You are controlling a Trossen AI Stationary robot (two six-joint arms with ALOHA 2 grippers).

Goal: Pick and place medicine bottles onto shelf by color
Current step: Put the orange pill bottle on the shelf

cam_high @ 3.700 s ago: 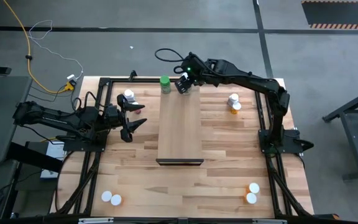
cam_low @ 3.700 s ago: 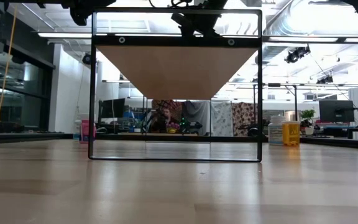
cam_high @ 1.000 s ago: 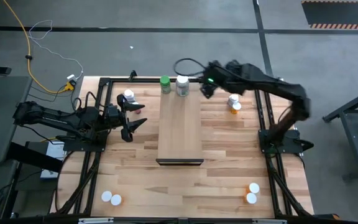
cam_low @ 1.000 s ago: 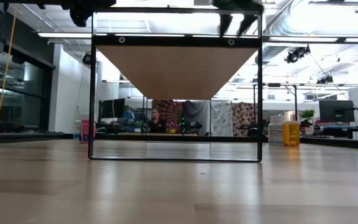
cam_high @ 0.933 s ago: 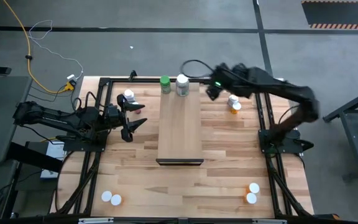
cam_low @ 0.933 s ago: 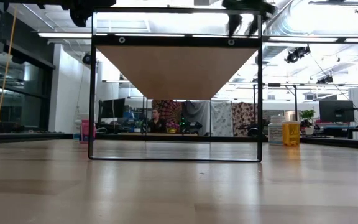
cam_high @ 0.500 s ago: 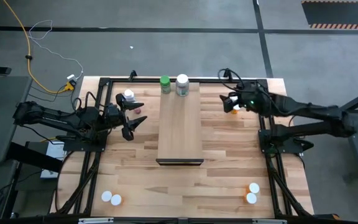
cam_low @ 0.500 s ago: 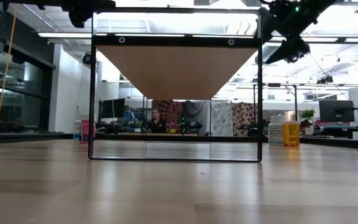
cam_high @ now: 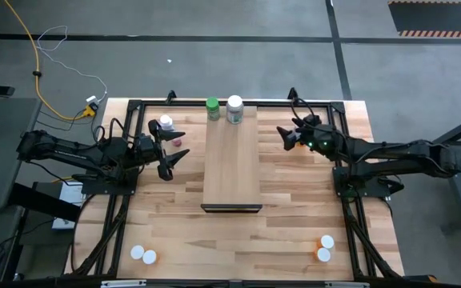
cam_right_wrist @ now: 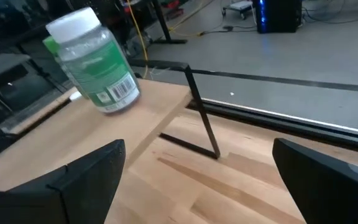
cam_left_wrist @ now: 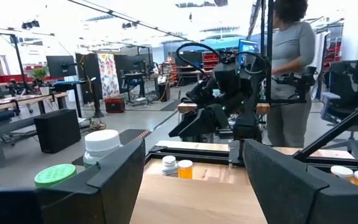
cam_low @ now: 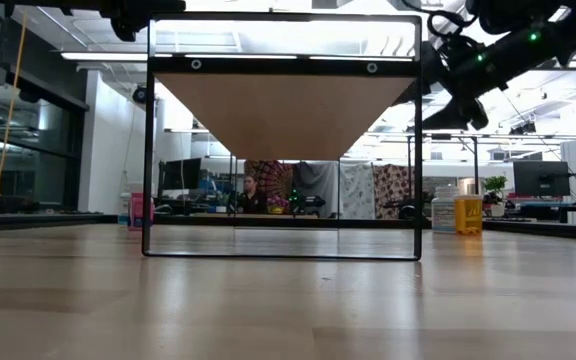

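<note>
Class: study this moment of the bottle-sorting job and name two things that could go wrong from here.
1. The right gripper, open, hovers right by the table's two right-side bottles; a careless descent could topple one.
2. The white-capped bottle and green-capped bottle stand at the shelf end; a nudge could drop them.

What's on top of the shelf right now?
Two bottles at the far end of the shelf: a green-capped bottle and a white-capped green bottle. Nothing else shows on the board; its underside is hidden from above.

Bright even overhead lighting, glare from ceiling lights in low view, soft shadows, tilted right wrist view
</note>
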